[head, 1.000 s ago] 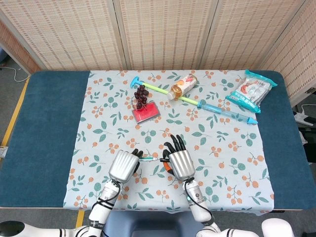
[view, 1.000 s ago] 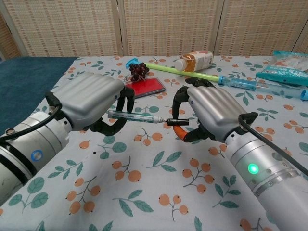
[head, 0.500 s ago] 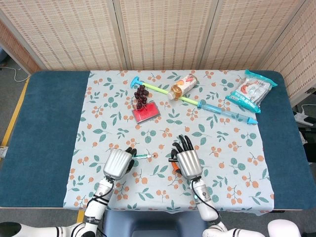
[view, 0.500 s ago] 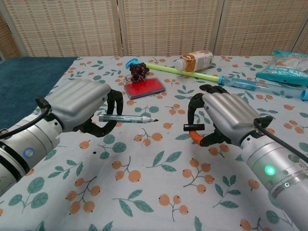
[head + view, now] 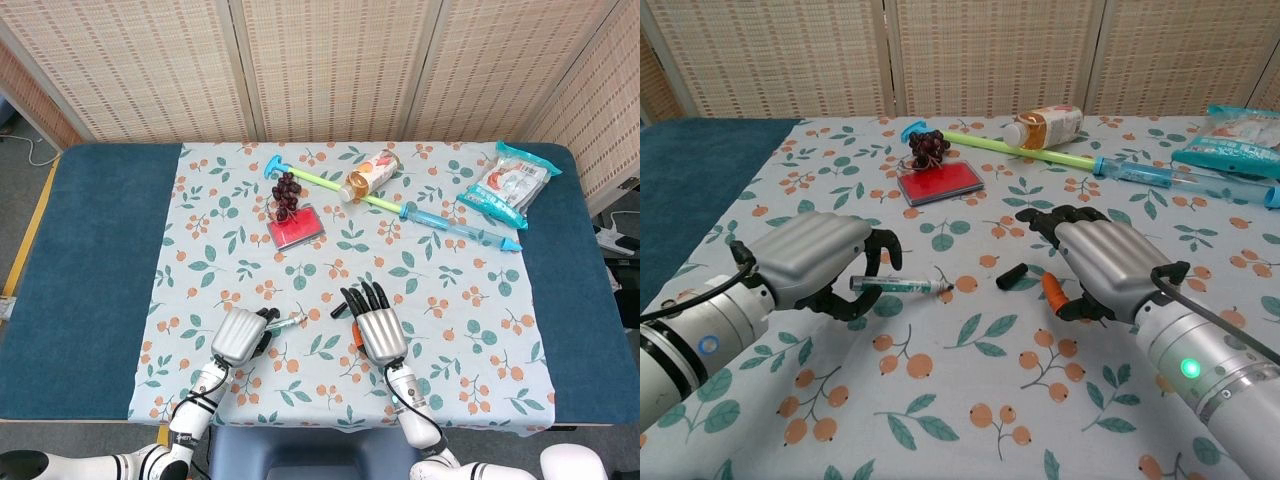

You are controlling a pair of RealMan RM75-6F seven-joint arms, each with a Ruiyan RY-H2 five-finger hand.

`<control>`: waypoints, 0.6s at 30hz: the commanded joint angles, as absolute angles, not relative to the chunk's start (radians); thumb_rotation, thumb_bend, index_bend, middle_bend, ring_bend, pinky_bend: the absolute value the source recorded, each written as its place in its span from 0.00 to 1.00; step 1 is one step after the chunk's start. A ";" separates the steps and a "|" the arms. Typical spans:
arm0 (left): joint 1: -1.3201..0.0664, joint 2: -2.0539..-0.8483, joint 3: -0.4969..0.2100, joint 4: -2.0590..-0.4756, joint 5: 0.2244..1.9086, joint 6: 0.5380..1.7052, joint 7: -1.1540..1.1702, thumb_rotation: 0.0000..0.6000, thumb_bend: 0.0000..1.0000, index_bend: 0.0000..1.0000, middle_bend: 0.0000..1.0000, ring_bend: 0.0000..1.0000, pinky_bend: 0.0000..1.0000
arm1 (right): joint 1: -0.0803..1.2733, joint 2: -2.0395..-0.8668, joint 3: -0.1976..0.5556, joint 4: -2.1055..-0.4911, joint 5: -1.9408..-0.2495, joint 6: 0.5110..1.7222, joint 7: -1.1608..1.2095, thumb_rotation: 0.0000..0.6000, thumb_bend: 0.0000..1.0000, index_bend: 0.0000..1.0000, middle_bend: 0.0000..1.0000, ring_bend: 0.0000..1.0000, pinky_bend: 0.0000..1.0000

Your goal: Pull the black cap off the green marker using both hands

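Observation:
My left hand (image 5: 825,260) lies low at the front left and grips the green marker (image 5: 902,285) by its barrel, the bare tip pointing right. In the head view the same left hand (image 5: 240,335) holds the marker (image 5: 286,322) just above the cloth. The black cap (image 5: 1012,276) lies loose on the tablecloth between the hands, seen in the head view as a small dark piece (image 5: 337,311). Just right of the cap, my right hand (image 5: 1102,266) rests with fingers stretched out and nothing in it. From the head, the right hand (image 5: 378,330) shows palm down.
Further back lie a red flat case (image 5: 297,226) with dark grapes (image 5: 286,190), a tipped bottle (image 5: 370,172), a long green and blue stick toy (image 5: 420,212) and a snack bag (image 5: 510,185). Blue table (image 5: 100,250) borders the floral cloth.
The hands have drawn apart and lowered toward the table. The right hand let go of the black cap, which now lies on the cloth. The left hand keeps the uncapped marker.

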State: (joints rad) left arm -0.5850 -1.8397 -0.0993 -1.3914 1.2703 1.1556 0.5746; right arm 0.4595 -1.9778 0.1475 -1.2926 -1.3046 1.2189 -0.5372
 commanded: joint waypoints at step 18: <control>-0.413 -1.410 0.005 -1.757 1.457 1.299 0.182 1.00 0.44 0.00 0.00 0.00 0.21 | 0.195 -1.266 -0.127 -1.879 -1.533 1.538 -0.559 1.00 0.35 0.00 0.00 0.00 0.00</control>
